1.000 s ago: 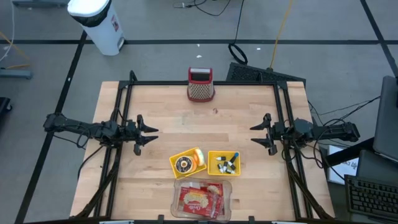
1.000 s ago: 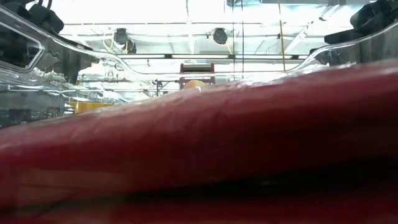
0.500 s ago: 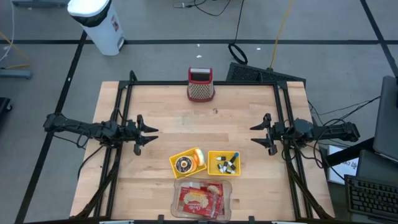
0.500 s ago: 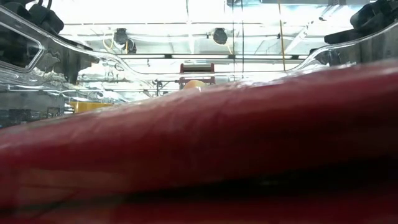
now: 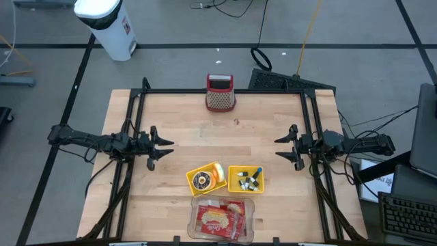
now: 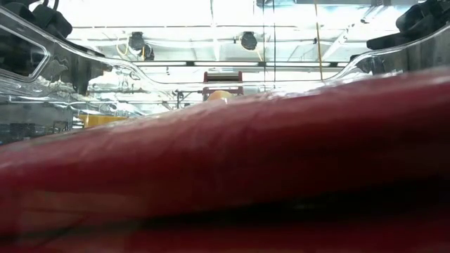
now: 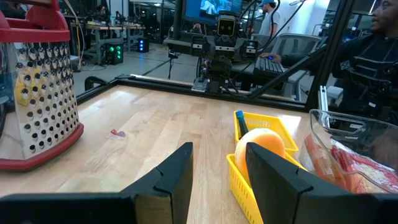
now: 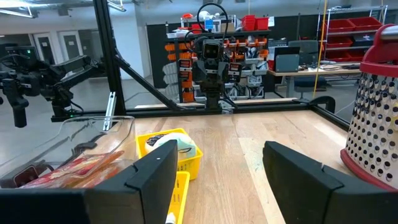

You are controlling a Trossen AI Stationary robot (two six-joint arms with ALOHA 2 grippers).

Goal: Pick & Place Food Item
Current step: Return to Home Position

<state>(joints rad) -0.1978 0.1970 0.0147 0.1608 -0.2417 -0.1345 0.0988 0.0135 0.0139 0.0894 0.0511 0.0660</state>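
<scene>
Food colouring bottles [image 5: 249, 180], small and of mixed colours, lie together inside the right-hand yellow plastic bin [image 5: 246, 167], which sits on the pale wooden table [image 5: 205, 130] near 6 o'clock, a little right of centre. Off the table at 11 o'clock, a white plastic waste bin [image 5: 109, 24] stands on the floor. At 9 o'clock the left gripper [image 5: 164, 147] hangs by the table's edge, pointing inward, its two dark fingers spread apart and holding nothing; its wrist view shows bare wood and part of a yellow bin with a round orange item between them. Just beside the bottles' bin, on its 9 o'clock side and slightly turned, is the left-hand yellow plastic bin [image 5: 191, 174], with a round orange item [image 5: 201, 180] in it. A metal box grater with a red handle [image 5: 220, 93] stands upright at 12 o'clock. At 6 o'clock, by the near edge and just below both bins, a clear plastic container [image 5: 194, 212] holds red food packets [image 5: 218, 220]; the low view is filled by a red surface close to the lens, probably those packets. At 3 o'clock the right gripper [image 5: 280, 147] faces inward, fingers likewise parted and empty. A black keyboard [image 5: 406, 215] lies off the table at 4 o'clock.
</scene>
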